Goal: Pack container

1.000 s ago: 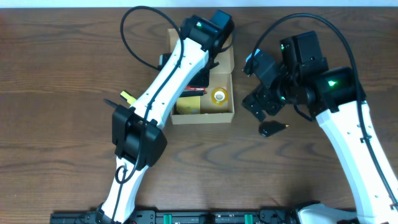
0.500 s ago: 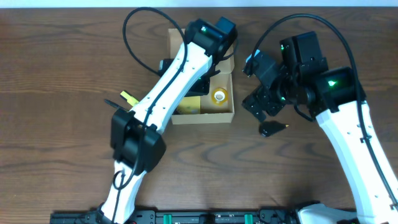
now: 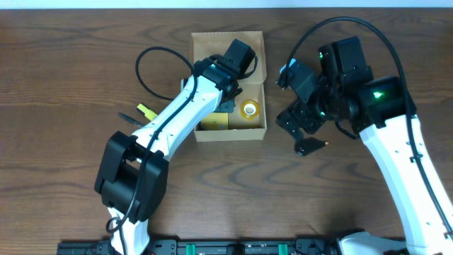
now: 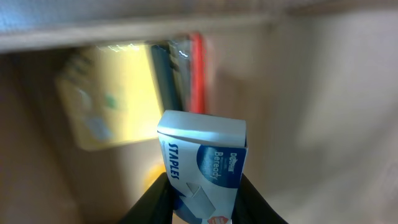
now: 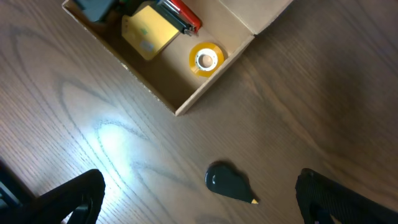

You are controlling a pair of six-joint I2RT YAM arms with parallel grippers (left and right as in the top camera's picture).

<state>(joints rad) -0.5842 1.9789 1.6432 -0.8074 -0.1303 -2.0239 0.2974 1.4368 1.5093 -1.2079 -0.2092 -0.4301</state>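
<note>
Now in the left hand (image 4: 202, 206): a blue-and-white box of staples (image 4: 205, 155), pinched between the two fingers, held above the container.
Right hand (image 3: 299, 122): spread wide and empty, hanging over the bench to the right of the container.
Container (image 3: 233, 133): a tan cardboard box on the far middle of the bench, open, its flap lid folded back on the far side.
Already inside: a yellow pad (image 5: 149, 31), a roll of tape (image 5: 206, 59) and a red-edged item (image 5: 180, 12) that I cannot name.
Step in hand: as I judge it, setting the staples down in the container.
Doing it well: aim for the bare tan floor beside the pad rather than on top of it. Keep the box level, let go only once it rests, then lift straight up so the fingers clear the walls and the flap.
Risk: a tilted release could tip the staples onto the pad or the tape.
Yet to pack, likely: a black teardrop-shaped item with a yellow tip (image 3: 310, 146) near the right hand, and a small yellow-and-black piece (image 3: 145, 111) left of the container.
Bench (image 3: 71, 71): dark brown wood grain, with a patch of lamp glare in the right wrist view.
Room: only a pale strip shows beyond the far edge; the rest is out of sight.
</note>
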